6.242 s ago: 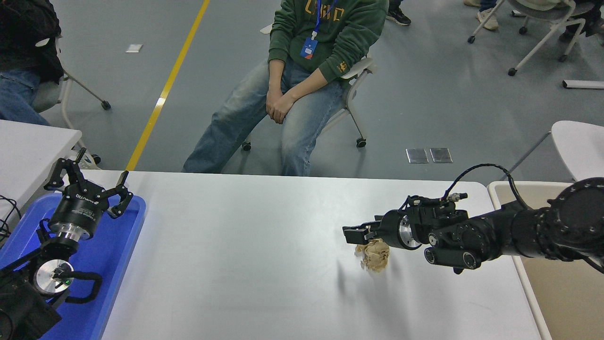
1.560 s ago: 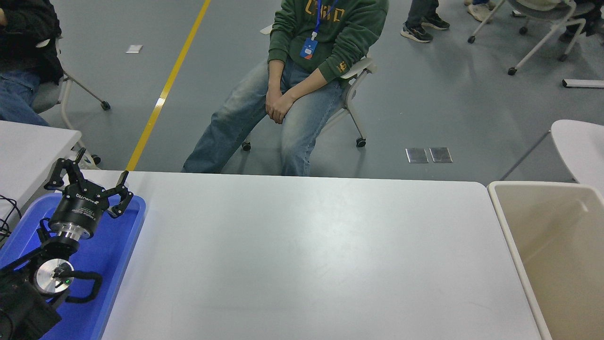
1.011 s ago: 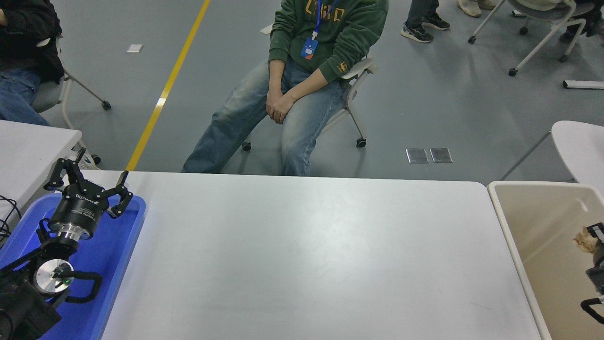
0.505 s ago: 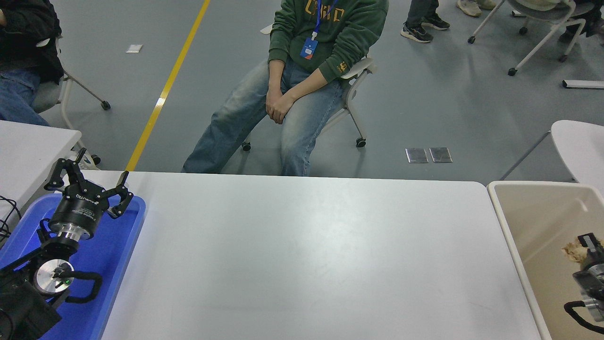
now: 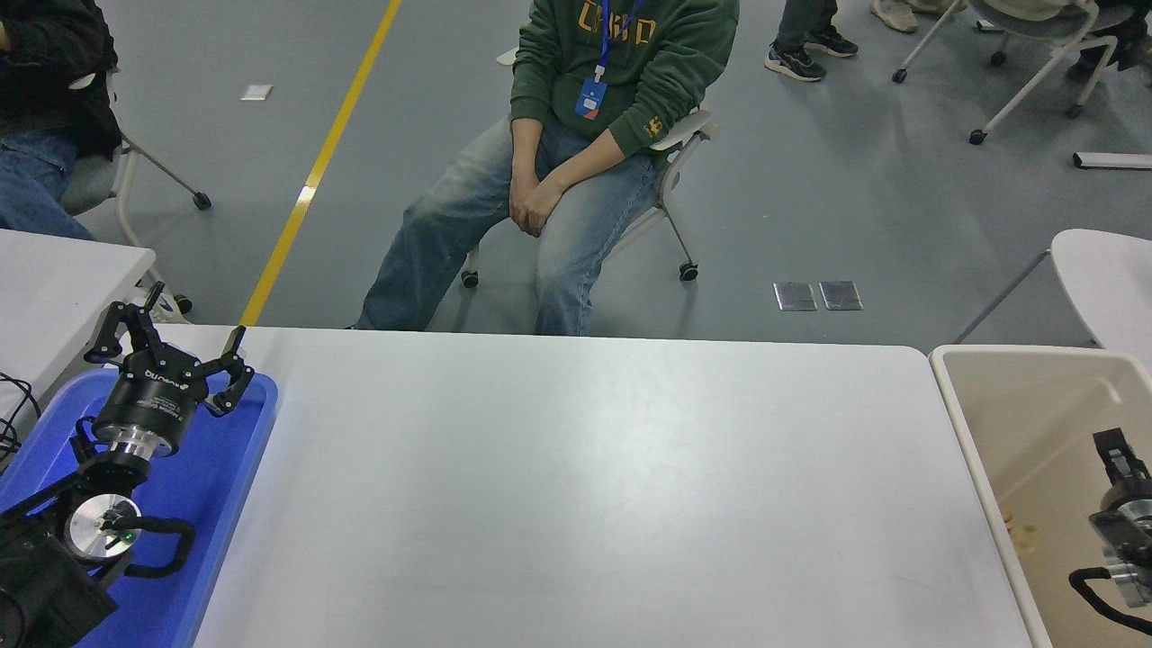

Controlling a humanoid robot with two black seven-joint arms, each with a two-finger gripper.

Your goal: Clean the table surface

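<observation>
The white table surface (image 5: 585, 477) is bare from the blue tray to the beige bin. My right gripper (image 5: 1119, 450) comes in at the right edge and hangs over the inside of the beige bin (image 5: 963, 423); it is open and holds nothing. A few tan paper scraps (image 5: 1018, 531) show low against the bin's left wall. My left gripper (image 5: 171, 346) is parked open over the blue tray (image 5: 229, 477) at the lower left.
A person in a green hoodie (image 5: 621, 63) sits on a chair beyond the table's far edge, hands clasped. Another white table (image 5: 54, 279) stands at the far left, and a white chair (image 5: 1102, 279) behind the bin.
The crumpled brown paper, lifted off the table and carried to the bin, has left my right gripper since half a second ago. The left arm has not moved.
</observation>
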